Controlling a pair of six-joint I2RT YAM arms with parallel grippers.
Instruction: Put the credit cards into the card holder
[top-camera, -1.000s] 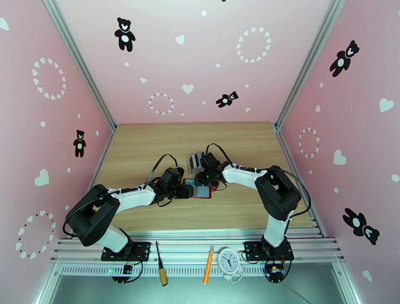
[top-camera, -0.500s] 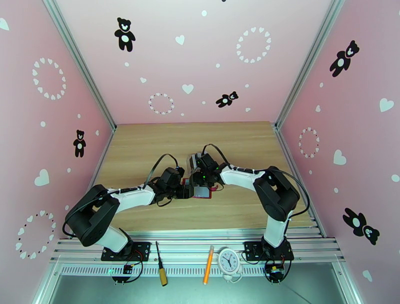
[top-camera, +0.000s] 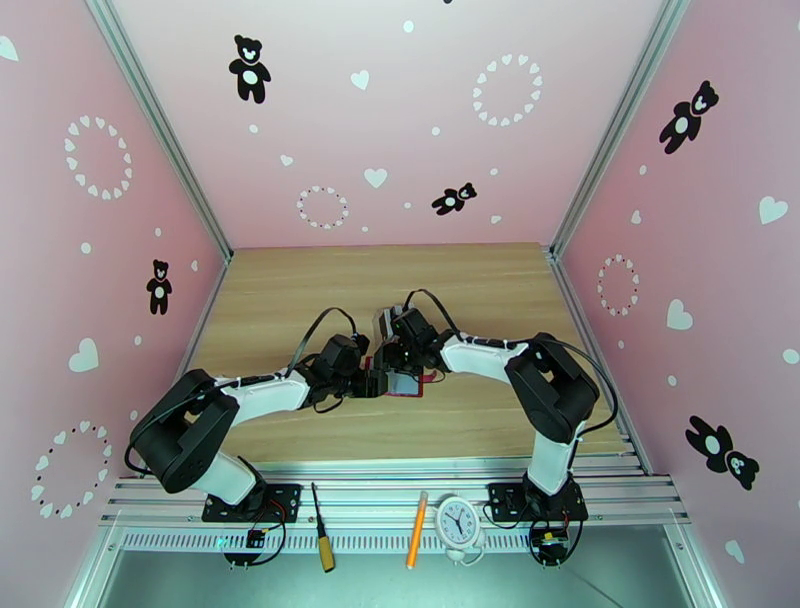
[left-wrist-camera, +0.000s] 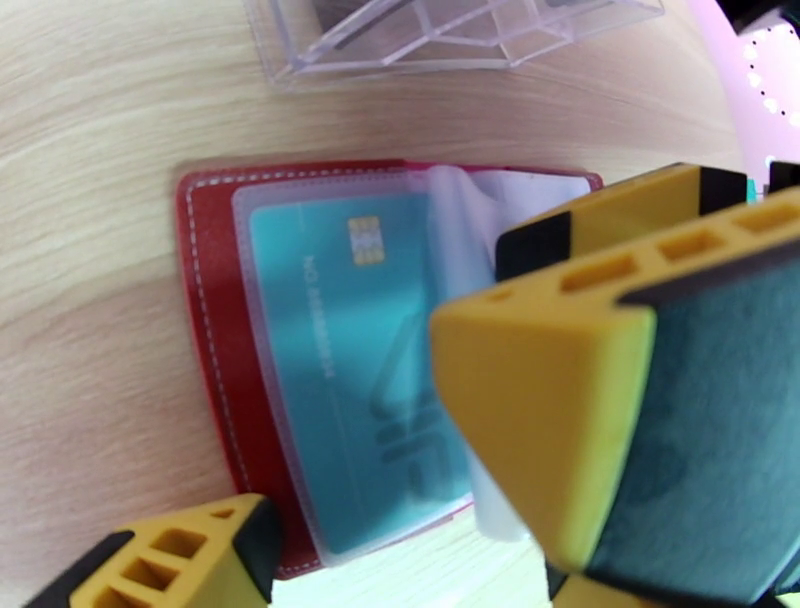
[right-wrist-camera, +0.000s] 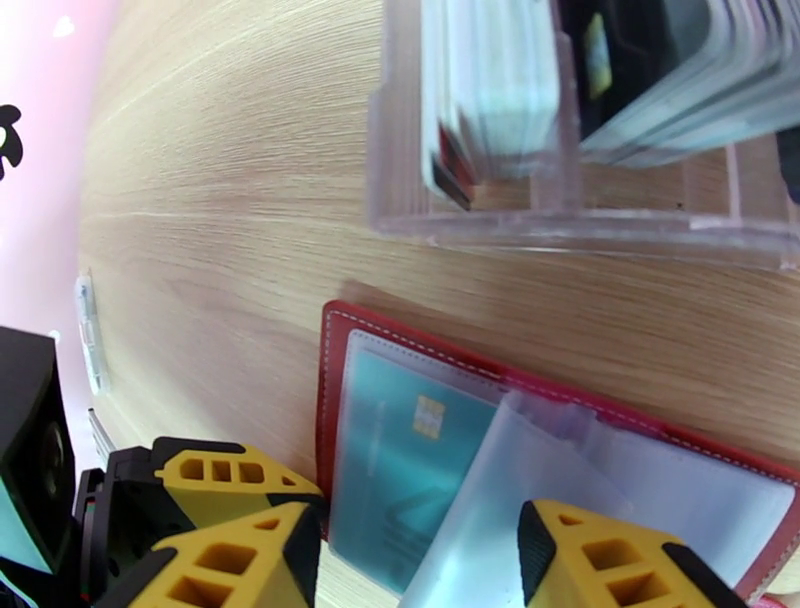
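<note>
The card holder (left-wrist-camera: 210, 330) is a dark red wallet lying open on the wood, also seen in the overhead view (top-camera: 408, 384) and in the right wrist view (right-wrist-camera: 335, 400). A teal-blue credit card (left-wrist-camera: 350, 340) sits inside its left clear pocket (right-wrist-camera: 390, 470). A clear pocket leaf (right-wrist-camera: 500, 480) stands lifted at the fold. My left gripper (left-wrist-camera: 380, 520) is open, its fingers straddling the wallet's near edge. My right gripper (right-wrist-camera: 430, 585) is open low over the wallet, the lifted leaf between its fingers. More credit cards (right-wrist-camera: 500, 90) stand in the clear rack.
The clear slotted rack (left-wrist-camera: 450, 35) stands just behind the wallet, close to both grippers (top-camera: 385, 322). A screwdriver (top-camera: 322, 541), an orange pen (top-camera: 416, 543) and a small clock (top-camera: 460, 522) lie on the rail by the arm bases.
My right gripper has shifted slightly left and nearer, over the wallet. The left gripper has opened a little and stayed in place.
</note>
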